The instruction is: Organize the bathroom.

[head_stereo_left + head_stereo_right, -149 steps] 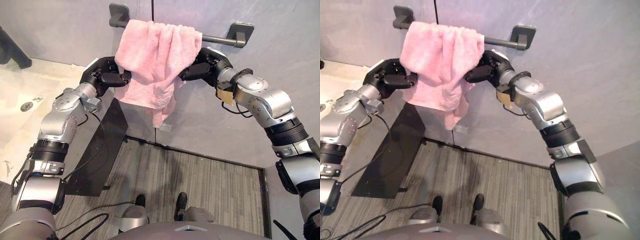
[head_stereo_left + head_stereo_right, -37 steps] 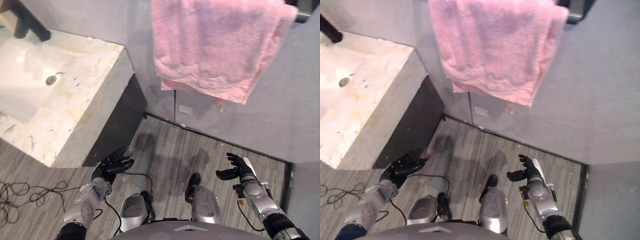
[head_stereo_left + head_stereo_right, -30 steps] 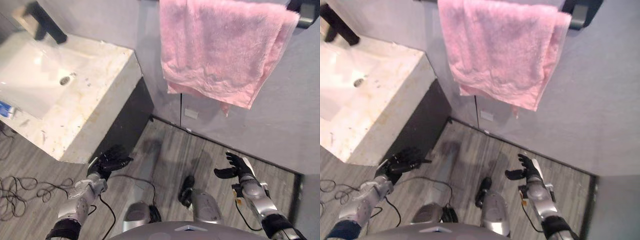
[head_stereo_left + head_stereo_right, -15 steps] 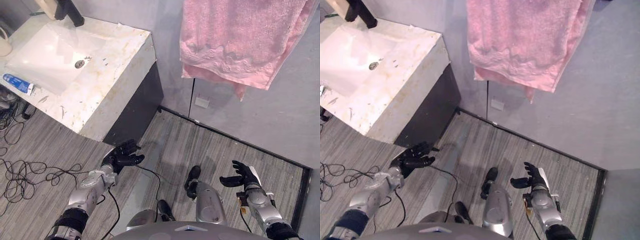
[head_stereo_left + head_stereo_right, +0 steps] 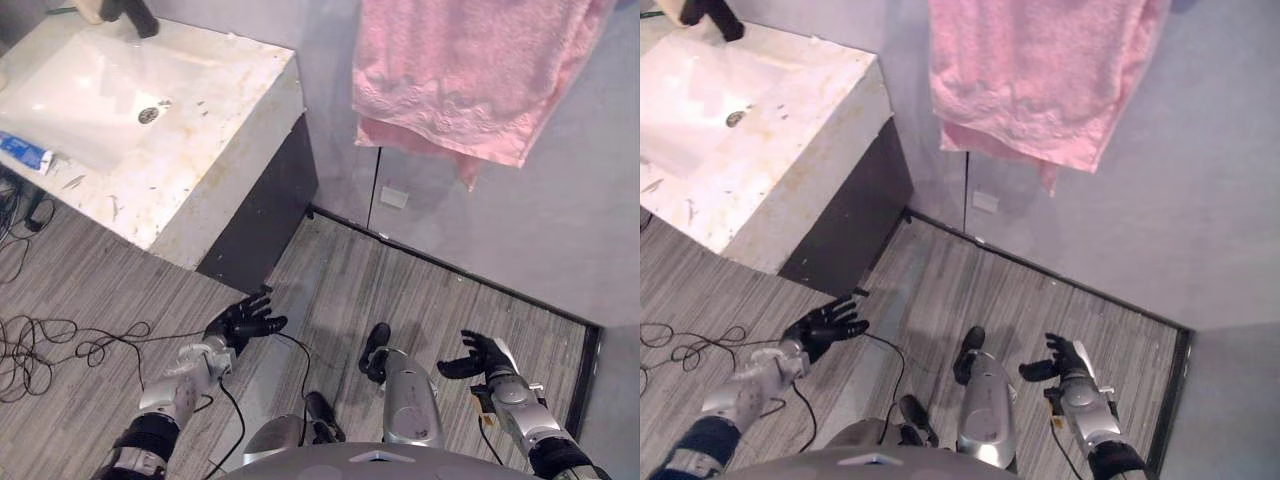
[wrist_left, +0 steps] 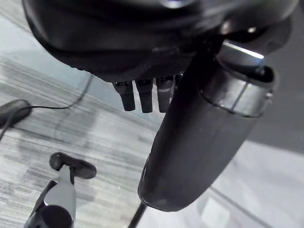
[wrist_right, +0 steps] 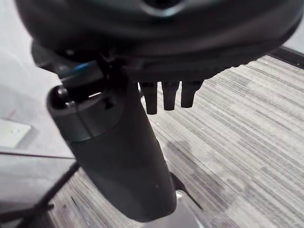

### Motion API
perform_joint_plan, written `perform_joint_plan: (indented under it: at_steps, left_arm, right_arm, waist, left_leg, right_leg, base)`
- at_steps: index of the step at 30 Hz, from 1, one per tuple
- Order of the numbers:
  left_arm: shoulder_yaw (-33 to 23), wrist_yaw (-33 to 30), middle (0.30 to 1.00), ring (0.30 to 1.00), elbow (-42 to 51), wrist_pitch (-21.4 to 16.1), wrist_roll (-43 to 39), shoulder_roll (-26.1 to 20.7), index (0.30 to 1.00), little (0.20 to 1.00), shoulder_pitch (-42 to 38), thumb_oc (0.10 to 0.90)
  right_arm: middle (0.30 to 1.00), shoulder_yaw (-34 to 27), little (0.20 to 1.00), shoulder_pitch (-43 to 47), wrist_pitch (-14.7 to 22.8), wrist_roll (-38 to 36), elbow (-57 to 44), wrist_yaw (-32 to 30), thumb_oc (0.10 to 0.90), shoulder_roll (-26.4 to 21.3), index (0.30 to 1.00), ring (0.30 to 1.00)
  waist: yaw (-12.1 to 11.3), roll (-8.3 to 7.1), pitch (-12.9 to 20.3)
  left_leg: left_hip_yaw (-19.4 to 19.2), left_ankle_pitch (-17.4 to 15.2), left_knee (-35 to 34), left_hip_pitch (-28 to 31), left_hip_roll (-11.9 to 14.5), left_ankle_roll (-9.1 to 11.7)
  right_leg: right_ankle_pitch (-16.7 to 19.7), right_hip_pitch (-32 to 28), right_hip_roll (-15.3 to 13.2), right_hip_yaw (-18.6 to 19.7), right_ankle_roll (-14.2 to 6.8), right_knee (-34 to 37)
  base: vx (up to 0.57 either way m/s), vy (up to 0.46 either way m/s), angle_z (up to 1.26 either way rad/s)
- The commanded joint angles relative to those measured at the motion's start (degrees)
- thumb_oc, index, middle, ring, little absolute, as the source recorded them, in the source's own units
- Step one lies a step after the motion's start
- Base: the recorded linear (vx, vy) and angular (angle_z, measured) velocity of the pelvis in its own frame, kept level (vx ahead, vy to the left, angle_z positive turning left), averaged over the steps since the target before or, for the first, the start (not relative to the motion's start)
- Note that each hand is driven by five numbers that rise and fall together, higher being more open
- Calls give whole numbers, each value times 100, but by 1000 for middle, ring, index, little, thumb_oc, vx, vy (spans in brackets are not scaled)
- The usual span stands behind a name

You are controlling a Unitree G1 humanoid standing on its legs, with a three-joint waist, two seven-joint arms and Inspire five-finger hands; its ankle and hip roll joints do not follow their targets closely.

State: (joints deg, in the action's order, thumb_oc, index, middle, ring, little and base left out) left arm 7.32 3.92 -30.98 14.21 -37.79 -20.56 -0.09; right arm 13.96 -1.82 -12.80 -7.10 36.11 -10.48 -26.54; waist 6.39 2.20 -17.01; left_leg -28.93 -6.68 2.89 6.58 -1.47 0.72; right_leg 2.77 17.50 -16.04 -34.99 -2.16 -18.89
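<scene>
A pink towel [image 5: 470, 75] hangs spread against the grey wall at the top of the eye views, also the pink towel [image 5: 1035, 70]. My left hand [image 5: 243, 322] hangs low over the striped floor at the lower left, fingers relaxed and holding nothing; the same left hand [image 6: 190, 142] shows its thumb and fingers straight. My right hand [image 5: 475, 356] is low at the lower right, open and holding nothing, and the right hand [image 7: 118, 156] shows straight fingers above the floor.
A white stone sink counter [image 5: 215, 150] with a drain stands at the upper left over a dark cabinet [image 5: 265, 215]. A blue-and-white tube [image 5: 25, 153] lies on the counter's left edge. A black tap [image 5: 130, 12] sits at the back. A wall outlet [image 5: 394, 197] lies below the towel.
Five seconds ago both hands held the bunched towel at the bar; now it hangs spread and both hands are down by my legs, open. The camera has since shifted a lot.
</scene>
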Motion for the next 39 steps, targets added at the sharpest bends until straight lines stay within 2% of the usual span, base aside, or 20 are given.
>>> perform_joint_plan:
  at_steps: [1,8,11,13,14,15,16,17,18,19,22,25,28,29,30,32,34,36,38,39]
  left_arm:
    - [-329,-257,900,900,-308,-57,257,-169,900,900,236,800]
    - [-627,-514,900,900,-1802,-150,660,130,900,900,428,800]
    - [-716,-613,900,900,-2184,-151,845,159,900,900,451,800]
    - [-714,-613,900,900,-2279,-155,1060,173,900,900,434,800]
    - [-643,-564,900,900,-2317,-197,1267,148,900,900,411,800]
    - [-619,-549,900,900,-2325,-198,1302,143,900,900,405,800]
    - [-619,-549,900,900,-2325,-198,1302,143,900,900,405,800]
    - [-449,-729,900,900,-2196,-73,1078,28,900,900,280,800]
    - [-449,-729,900,900,-2196,-73,1078,28,900,900,280,800]
    - [-412,-846,900,900,-2195,2,968,-20,900,900,61,800]
    - [-413,-953,900,900,-2332,-108,945,8,900,900,-73,800]
    - [-443,-972,900,900,-2512,-535,804,87,900,900,-144,800]
    - [-549,-925,900,900,-2539,-670,770,144,900,900,-65,800]
    - [-576,-931,900,900,-2555,-718,626,164,900,900,-53,800]
    - [-655,-921,900,900,-2487,-753,701,226,900,900,13,800]
    - [-704,-990,900,900,-2476,-797,631,282,900,900,54,800]
    - [-742,-1035,900,900,-2435,-844,632,317,900,900,82,800]
    - [-782,-1068,900,900,-2426,-798,699,298,900,900,71,800]
    - [-764,-1049,900,900,-2484,-772,654,240,900,900,-12,800]
    - [-690,-1039,900,900,-2592,-825,616,218,900,900,-125,800]
  right_arm:
    - [900,62,900,295,19,221,219,132,800,90,900,900]
    - [900,294,900,520,-146,501,619,396,800,204,900,900]
    - [900,307,900,519,-268,530,604,462,800,228,900,900]
    - [900,234,900,445,-359,419,548,411,800,238,900,900]
    - [900,133,900,313,-394,275,496,318,800,247,900,900]
    - [900,112,900,281,-394,252,484,294,800,250,900,900]
    - [900,112,900,281,-394,252,484,294,800,250,900,900]
    - [900,-35,900,-18,-373,414,362,255,800,288,900,900]
    - [900,-35,900,-18,-373,414,362,255,800,288,900,900]
    - [900,51,900,40,-187,476,523,211,800,348,900,900]
    - [900,222,900,268,-13,684,857,319,800,419,900,900]
    - [900,486,900,536,169,733,1177,441,800,448,900,900]
    - [900,512,900,519,148,690,1253,476,800,489,900,900]
    - [900,513,900,487,156,646,1257,459,800,502,900,900]
    - [900,489,900,476,178,612,1347,446,800,522,900,900]
    - [900,513,900,508,172,640,1406,432,800,542,900,900]
    - [900,531,900,545,215,523,1457,379,800,540,900,900]
    - [900,526,900,598,262,438,1537,332,800,535,900,900]
    - [900,504,900,655,300,357,1609,288,800,490,900,900]
    - [900,515,900,775,335,304,1706,271,800,418,900,900]
  waist:
    - [-282,-160,132]
    - [-537,-323,138]
    - [-545,-377,133]
    - [-445,-431,101]
    - [-305,-353,108]
    - [-266,-328,114]
    - [-266,-328,114]
    - [52,21,205]
    - [52,21,205]
    - [46,97,199]
    - [-72,41,166]
    - [-181,56,63]
    - [-156,45,96]
    - [-153,40,120]
    - [-185,-44,150]
    - [-273,-145,156]
    - [-322,-239,139]
    - [-287,-274,169]
    - [-221,-243,211]
    - [-214,-211,226]
  left_leg:
    - [83,-1120,568,372,-188,-302]
    - [386,-956,677,203,-161,-264]
    - [571,-921,777,129,-161,-278]
    - [866,-762,748,13,-266,-354]
    - [1270,-677,718,-85,-268,-414]
    - [1360,-659,710,-108,-267,-428]
    - [1360,-659,710,-108,-267,-428]
    - [2113,-305,551,-407,-313,-450]
    - [2113,-305,551,-407,-313,-450]
    - [2333,-134,446,-537,-376,-440]
    - [2312,-120,429,-578,-437,-431]
    - [2338,-3,222,-554,-341,-384]
    - [2274,-23,287,-503,-272,-349]
    - [2240,-19,370,-537,-251,-315]
    - [2330,-179,859,-685,-263,-258]
    - [2612,-267,1282,-869,-221,-194]
    - [2752,-131,1647,-1013,169,-57]
    - [2779,36,1553,-913,601,43]
    - [2893,588,1273,-757,1146,200]
    - [3198,945,1024,-757,1408,306]
  right_leg:
    - [944,-240,75,241,-833,1201]
    - [922,-415,66,580,-948,1395]
    - [869,-469,57,994,-1030,1495]
    - [961,-407,17,1740,-999,1274]
    - [864,-398,182,2660,-957,948]
    - [832,-391,238,2859,-945,879]
    - [832,-391,238,2859,-945,879]
    - [156,-419,991,3993,-772,80]
    - [156,-419,991,3993,-772,80]
    - [-45,-521,1156,4000,-705,68]
    - [-170,-653,1128,3660,-666,484]
    - [-356,-794,1258,3552,-572,641]
    - [-480,-959,1378,3575,-492,701]
    - [-525,-1029,1417,3563,-458,714]
    - [-579,-1101,1410,3562,-385,708]
    - [-639,-1129,1392,3609,-316,622]
    - [-736,-1130,1342,3566,-240,465]
    - [-804,-1107,1316,3569,-213,364]
    - [-904,-1041,1319,3664,-176,211]
    - [-964,-981,1287,3872,-203,123]
  base:
    - [-152,-79,23]
    - [-116,-16,38]
    - [-60,-7,28]
    - [-92,-38,54]
    - [-81,-52,121]
    - [-20,-15,103]
    - [-132,81,223]
    - [-127,83,140]
    - [-223,89,250]
    - [-106,2,187]
    - [-107,-62,99]
    - [-116,-135,-57]
    - [6,-126,44]
    - [14,-95,71]
    - [8,-73,75]
    - [-19,-30,60]
    - [-40,25,13]
    - [-16,106,13]
    - [-39,333,34]
    - [-60,483,24]
